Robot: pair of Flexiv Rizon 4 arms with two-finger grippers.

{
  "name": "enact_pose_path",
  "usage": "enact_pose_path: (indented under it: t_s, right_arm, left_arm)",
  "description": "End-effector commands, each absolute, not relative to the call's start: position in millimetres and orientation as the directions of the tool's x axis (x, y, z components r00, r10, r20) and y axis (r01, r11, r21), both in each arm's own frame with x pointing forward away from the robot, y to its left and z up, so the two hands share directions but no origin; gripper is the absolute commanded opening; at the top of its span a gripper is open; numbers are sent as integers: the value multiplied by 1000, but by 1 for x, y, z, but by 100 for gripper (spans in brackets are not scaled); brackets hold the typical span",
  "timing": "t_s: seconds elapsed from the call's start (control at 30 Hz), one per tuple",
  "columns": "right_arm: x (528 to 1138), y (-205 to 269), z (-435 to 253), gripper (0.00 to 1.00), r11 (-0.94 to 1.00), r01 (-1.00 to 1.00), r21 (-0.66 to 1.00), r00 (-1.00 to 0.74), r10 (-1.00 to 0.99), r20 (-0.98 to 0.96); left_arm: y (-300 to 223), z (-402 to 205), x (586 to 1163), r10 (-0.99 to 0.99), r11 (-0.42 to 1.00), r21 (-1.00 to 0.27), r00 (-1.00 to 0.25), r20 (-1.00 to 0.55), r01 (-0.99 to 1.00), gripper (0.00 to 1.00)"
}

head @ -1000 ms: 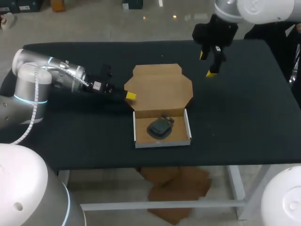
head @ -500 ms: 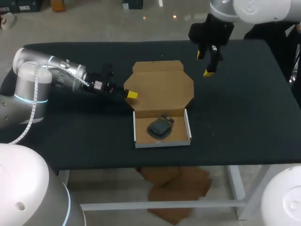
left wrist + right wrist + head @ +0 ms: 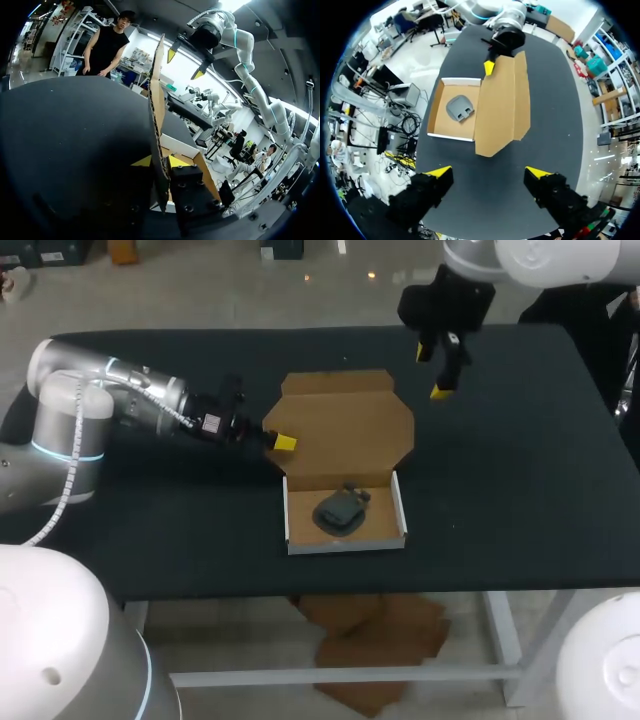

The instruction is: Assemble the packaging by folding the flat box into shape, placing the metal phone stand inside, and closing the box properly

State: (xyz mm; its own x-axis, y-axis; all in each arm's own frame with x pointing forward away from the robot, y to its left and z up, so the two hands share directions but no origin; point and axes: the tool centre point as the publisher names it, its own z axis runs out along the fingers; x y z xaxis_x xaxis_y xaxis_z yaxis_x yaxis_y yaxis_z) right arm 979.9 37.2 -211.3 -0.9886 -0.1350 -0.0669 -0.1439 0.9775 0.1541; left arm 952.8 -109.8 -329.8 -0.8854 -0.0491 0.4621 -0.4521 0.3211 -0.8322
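A brown cardboard box lies mid-table, its white-walled tray (image 3: 345,541) toward the front edge. The dark grey metal phone stand (image 3: 340,510) rests inside the tray. The hinged lid (image 3: 345,425) is open behind it and raised a little. My left gripper (image 3: 283,442) is at the lid's left edge; in the left wrist view the lid (image 3: 156,100) runs edge-on between the yellow tips of the left gripper (image 3: 160,161), which press it from both sides. My right gripper (image 3: 433,372) hangs open above the table behind the lid's right corner. Its own view shows the right gripper (image 3: 489,172), lid (image 3: 502,100) and stand (image 3: 460,107) below.
The black table top (image 3: 500,470) spreads around the box on all sides. Its front edge runs just past the tray. My left arm lies low over the table's left part.
My left gripper's fingers have closed in on the lid's left edge and the lid has risen slightly. My right gripper has shifted a little to the left and back.
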Motion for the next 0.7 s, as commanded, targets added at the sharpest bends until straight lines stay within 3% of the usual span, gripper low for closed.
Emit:
enact_pose_path:
  t_s: [0.03,0.4,0.7]
  right_arm:
    - [977,38,-208,100,978,-144,149,-988,-135,-69]
    - [976,40,-208,100,978,-148,148,-988,-140,-67]
    - [976,40,-207,100,978,-149,147,-988,-141,-67]
  left_arm:
    - [-108,-326,947,-51,325,-838,-893,447,-438,22]
    - [-108,-322,944,-37,331,-863,-919,392,-382,27]
    - [-109,-319,943,-24,353,-882,-945,325,-312,22]
